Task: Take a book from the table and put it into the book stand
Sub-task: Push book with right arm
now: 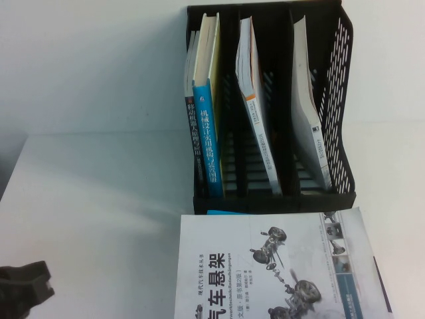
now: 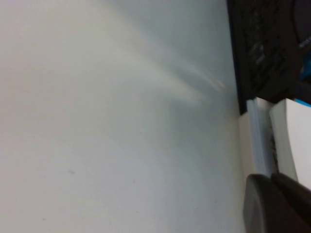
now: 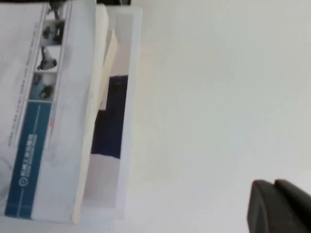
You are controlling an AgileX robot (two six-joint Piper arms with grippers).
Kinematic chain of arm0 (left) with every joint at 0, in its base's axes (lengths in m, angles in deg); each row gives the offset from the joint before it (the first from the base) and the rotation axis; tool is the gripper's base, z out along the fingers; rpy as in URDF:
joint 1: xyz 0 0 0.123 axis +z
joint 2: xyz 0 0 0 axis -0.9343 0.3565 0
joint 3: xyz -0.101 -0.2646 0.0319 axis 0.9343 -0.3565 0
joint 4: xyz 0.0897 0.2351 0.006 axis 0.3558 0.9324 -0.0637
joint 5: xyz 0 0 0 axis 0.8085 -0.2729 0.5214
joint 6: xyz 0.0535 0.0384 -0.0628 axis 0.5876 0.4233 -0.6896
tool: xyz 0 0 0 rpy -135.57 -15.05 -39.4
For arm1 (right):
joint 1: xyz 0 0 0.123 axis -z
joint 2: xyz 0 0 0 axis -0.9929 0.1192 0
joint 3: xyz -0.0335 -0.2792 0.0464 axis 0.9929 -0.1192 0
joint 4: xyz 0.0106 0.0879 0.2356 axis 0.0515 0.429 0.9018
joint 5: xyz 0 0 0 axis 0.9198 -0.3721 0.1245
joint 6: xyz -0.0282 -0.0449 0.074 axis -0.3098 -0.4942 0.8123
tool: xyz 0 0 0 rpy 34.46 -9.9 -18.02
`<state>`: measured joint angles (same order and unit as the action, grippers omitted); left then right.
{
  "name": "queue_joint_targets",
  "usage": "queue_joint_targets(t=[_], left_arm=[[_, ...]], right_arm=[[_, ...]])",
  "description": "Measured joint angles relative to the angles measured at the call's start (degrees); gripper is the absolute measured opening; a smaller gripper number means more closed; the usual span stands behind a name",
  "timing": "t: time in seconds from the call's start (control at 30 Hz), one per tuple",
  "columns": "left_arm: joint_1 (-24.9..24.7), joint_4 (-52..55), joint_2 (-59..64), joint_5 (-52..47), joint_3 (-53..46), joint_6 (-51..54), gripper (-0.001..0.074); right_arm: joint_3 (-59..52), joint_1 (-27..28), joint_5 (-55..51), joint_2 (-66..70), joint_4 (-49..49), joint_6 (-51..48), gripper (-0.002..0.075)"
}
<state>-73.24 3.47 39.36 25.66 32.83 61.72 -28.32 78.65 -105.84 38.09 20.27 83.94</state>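
While nothing is gripping it yet, book: the white car-suspension paperback [image 1: 279, 266] is lying flat at the table's near edge, right of centre, cover up, its far edge just short of the stand's front lip.
Under it: the right wrist view is showing it sitting on top of other flat books [image 3: 109, 116], one with a dark blue patch; something bright blue [image 1: 222, 212] is peeking out at its far-left corner.
Book stand [image 1: 332, 193]: black three-slot rack standing toward the far edge, right of centre.
Slots: the left one is holding a blue-spined book [image 1: 206, 139] plus others; the middle is holding one leaning paperback [image 1: 255, 106]; the right is holding one leaning white book [image 1: 309, 106].
Left gripper [image 1: 26, 284]: sitting low over the near-left part of the table [image 1: 99, 199], well apart from the book; finger state, cannot tell.
Left wrist view: catching the stack's page edges [image 2: 260, 141] and the stand's base [image 2: 262, 43].
Right gripper [image 3: 279, 206]: not appearing in the high view; its own camera is showing it over bare table just beside the stack; cannot tell if the fingers are apart or together.
Step (judging): approaching for the first grasp, task barely starting.
Doing it well: taking only the top book by a free edge, not the ones below; tipping it upright; aiming at the middle or right slot, which are looking roomier; easing it in beside the leaning book without jamming it.
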Motion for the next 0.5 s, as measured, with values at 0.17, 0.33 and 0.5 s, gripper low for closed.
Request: queue_joint_targets(t=[0.17, 0.33, 0.5], left_arm=[[0.00, -18.85, 6.58, -0.45, 0.00, 19.28, -0.0004], [0.00, -33.68, 15.16, -2.45, 0.00, 31.68, -0.0004], [0.00, -41.62, 21.59, -3.70, 0.00, 36.38, -0.0004]], right_arm=[[0.00, -0.33, 2.06, 8.22, 9.51, -7.92, -0.0003], [0.00, -0.43, 5.00, 15.61, 20.58, -19.08, -0.0003], [0.00, -0.43, 7.32, 22.55, 25.45, -24.61, -0.0003]])
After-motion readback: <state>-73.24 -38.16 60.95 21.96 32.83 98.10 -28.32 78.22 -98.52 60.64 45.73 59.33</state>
